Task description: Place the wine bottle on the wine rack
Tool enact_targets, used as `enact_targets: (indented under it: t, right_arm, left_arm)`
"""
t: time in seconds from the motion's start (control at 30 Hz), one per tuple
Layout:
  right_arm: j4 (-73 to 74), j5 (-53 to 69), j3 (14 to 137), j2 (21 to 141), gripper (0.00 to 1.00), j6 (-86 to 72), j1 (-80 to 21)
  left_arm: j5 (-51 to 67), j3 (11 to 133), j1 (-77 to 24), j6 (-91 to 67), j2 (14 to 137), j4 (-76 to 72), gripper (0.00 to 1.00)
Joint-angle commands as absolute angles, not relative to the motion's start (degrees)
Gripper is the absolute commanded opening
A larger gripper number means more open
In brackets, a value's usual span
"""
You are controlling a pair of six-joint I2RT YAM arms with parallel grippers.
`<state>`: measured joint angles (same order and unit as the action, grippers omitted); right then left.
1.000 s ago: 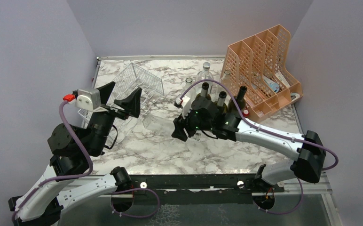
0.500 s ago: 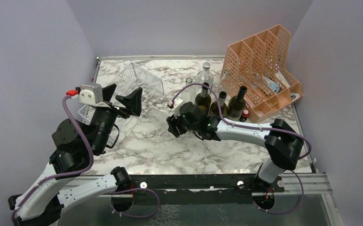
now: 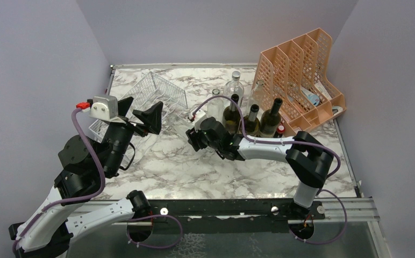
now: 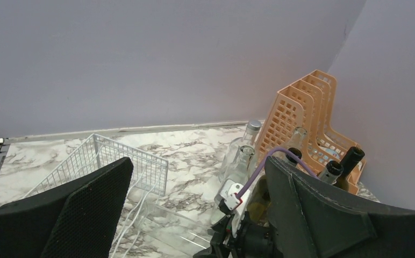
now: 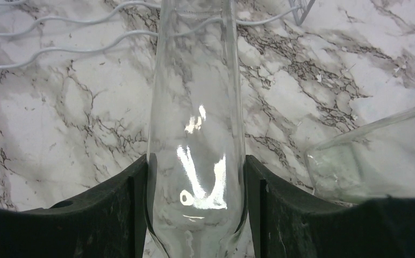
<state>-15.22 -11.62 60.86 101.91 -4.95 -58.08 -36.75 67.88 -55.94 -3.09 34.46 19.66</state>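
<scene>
A clear glass wine bottle [image 5: 197,134] lies level between the fingers of my right gripper [image 5: 197,183], which is shut on its body. Its far end reaches the wavy white wires of the wine rack [image 5: 60,32]. In the top view my right gripper [image 3: 195,137] sits at mid table, just right of the wine rack [image 3: 157,91]. The bottle [image 4: 167,226] also shows faintly in the left wrist view, beside the rack [image 4: 103,161]. My left gripper [image 3: 138,112] is open and empty, raised over the rack's near side; its wrist view shows the left gripper [image 4: 197,166] wide apart.
Three dark green bottles [image 3: 252,121] and three clear bottles [image 3: 234,86] stand behind my right arm. A peach perforated file holder [image 3: 302,75] stands at the back right. One of the clear bottles stands close right of the held one.
My right gripper has carried the clear bottle left and a little back, toward the rack. The left gripper has shifted only slightly.
</scene>
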Motion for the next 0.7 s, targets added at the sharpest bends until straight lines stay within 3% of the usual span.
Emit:
enact_targets:
  t: [0.0,0.67]
  right_arm:
    - [-22.7,-14.5,65.3,104.9,0.01,-2.6,-58.4]
    - [-30.2,-18.2,78.5,117.2,0.01,6.5,-58.1]
  left_arm:
    - [-36.5,68.6,-55.9,-3.8,34.8,20.4,0.99]
    - [-36.0,69.1,-55.9,-0.8,37.5,20.8,0.99]
